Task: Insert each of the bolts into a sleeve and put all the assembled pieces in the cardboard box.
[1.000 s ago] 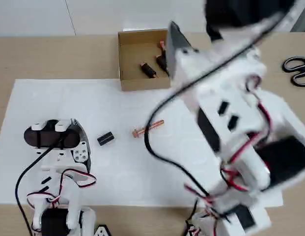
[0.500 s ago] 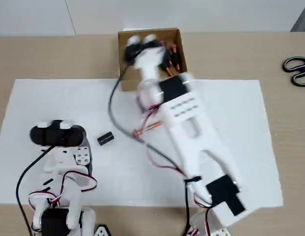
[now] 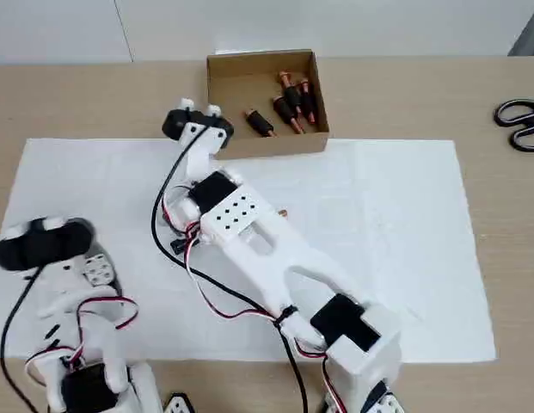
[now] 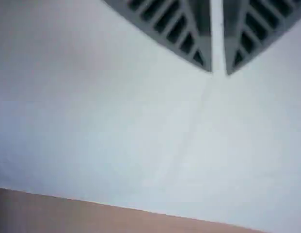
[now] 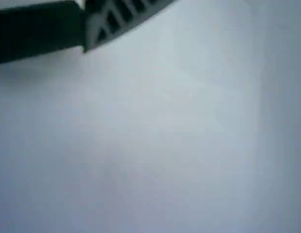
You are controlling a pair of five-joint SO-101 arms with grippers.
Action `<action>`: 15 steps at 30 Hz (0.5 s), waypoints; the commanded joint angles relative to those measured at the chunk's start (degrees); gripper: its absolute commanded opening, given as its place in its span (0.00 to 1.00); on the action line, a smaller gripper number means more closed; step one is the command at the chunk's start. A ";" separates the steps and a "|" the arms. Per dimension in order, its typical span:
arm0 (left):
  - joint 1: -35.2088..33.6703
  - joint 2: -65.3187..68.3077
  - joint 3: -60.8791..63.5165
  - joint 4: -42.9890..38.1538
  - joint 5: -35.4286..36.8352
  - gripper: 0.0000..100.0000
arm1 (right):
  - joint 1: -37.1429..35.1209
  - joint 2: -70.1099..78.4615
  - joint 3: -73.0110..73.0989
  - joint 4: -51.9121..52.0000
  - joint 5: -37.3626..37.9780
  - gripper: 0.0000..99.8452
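Bolts [image 3: 303, 89] in sleeves [image 3: 281, 110] lie in the cardboard box [image 3: 236, 86]. One loose bolt [image 3: 282, 212] peeks from under the right arm [image 3: 275, 249], which could knock it away. Left hand [image 4: 217, 67] is shut, empty; right hand [image 3: 198, 127], cannot tell.

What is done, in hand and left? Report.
Done: several assembled pieces lie in the box. In hand: nothing visibly gripped; an arm stretches across the paper, ending beside the box. Left: a bolt shows its tip from under that arm, outside the box.
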 commanded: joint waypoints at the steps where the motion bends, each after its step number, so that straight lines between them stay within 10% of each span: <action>1: -5.98 -0.35 -0.22 -1.23 -0.44 0.01 | -1.71 0.04 -0.26 -1.01 -11.60 0.24; 15: -8.97 -0.44 -0.22 -1.23 -0.44 0.01 | -5.93 9.45 -0.44 0.04 -21.54 0.24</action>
